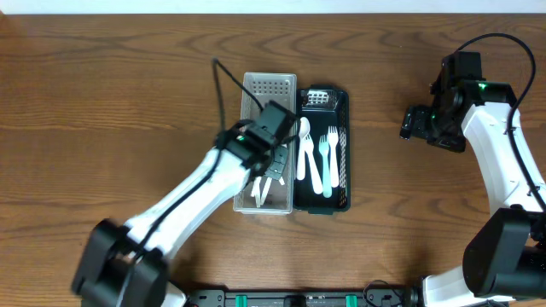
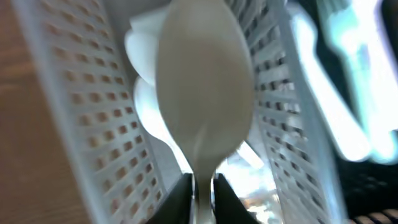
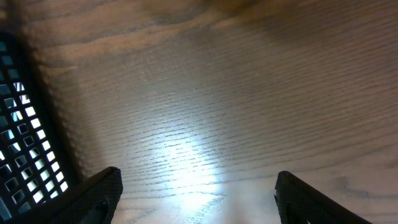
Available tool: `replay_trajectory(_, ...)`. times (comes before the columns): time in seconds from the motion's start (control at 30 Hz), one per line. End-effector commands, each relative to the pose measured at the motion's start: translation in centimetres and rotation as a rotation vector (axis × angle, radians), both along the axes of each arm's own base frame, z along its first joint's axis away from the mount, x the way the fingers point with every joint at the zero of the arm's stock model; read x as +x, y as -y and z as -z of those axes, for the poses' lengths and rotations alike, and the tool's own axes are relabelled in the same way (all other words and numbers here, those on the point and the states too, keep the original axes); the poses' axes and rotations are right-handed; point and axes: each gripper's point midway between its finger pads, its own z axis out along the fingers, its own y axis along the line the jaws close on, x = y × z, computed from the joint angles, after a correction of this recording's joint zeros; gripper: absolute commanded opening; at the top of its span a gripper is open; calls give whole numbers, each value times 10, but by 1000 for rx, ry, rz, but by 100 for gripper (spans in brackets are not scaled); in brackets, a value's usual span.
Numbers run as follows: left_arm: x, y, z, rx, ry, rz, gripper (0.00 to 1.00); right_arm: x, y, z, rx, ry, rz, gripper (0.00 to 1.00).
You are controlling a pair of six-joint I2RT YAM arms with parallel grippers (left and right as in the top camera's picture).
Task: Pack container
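Left wrist view: left gripper (image 2: 203, 190) pinched white plastic spoon (image 2: 205, 93) above white perforated plastic basket (image 2: 81, 118). Judged best lowered level, along basket's length, before release. Right gripper (image 3: 196, 199) spread, well right.

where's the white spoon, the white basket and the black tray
white spoon (image 2: 205, 106), left wrist view, on its bowl
white basket (image 1: 270, 85), overhead view, on its perforated far end
black tray (image 1: 324, 205), overhead view, on its bare near end
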Motion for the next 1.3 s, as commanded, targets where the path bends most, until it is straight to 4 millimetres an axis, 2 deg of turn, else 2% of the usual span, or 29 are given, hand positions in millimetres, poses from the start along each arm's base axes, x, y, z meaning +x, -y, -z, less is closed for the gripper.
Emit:
replay_trajectory(0.0,1,-4,18,49,-31,4,33,0,2,-1,-1,4,-3,82)
replay_trajectory(0.07,1,-4,20,58,-33,21,44,1,2,-1,-1,4,-3,82)
replay_trajectory(0.17,11,-7,1,77,31,19,51,2,3,-2,-2,12,-3,83)
replay_trajectory(0.23,19,-6,-21,68,84,16,54,6,3,-2,-3,26,-3,84)
replay_trajectory(0.33,34,-4,-67,9,189,4,65,14,3,-5,-5,60,-3,89)
replay_trajectory(0.4,47,-11,-97,-39,266,-36,77,22,3,-8,-8,94,-5,93)
replay_trajectory(0.47,62,-27,-123,-79,341,-94,99,33,2,-14,-14,139,-21,96)
replay_trajectory(0.57,84,-67,-147,-108,426,-211,98,57,-7,-28,-37,241,-103,99)
replay_trajectory(0.73,119,-142,-163,-123,527,-431,98,104,-18,-57,-158,453,-205,99)
replay_trajectory(0.83,135,-175,-174,-128,598,-511,98,125,-26,-75,-164,566,-215,99)
replay_trajectory(0.93,139,-198,-178,-120,622,-562,98,140,-29,-90,-169,653,-213,99)
replay_trajectory(1.07,145,-219,-189,-74,680,-547,98,142,-27,-93,-213,662,-274,99)
replay_trajectory(1.17,136,-226,-189,-32,660,-541,98,128,-20,-85,-215,597,-279,99)
replay_trajectory(1.27,124,-227,-198,-29,680,-548,98,116,-13,-97,-219,597,-264,99)
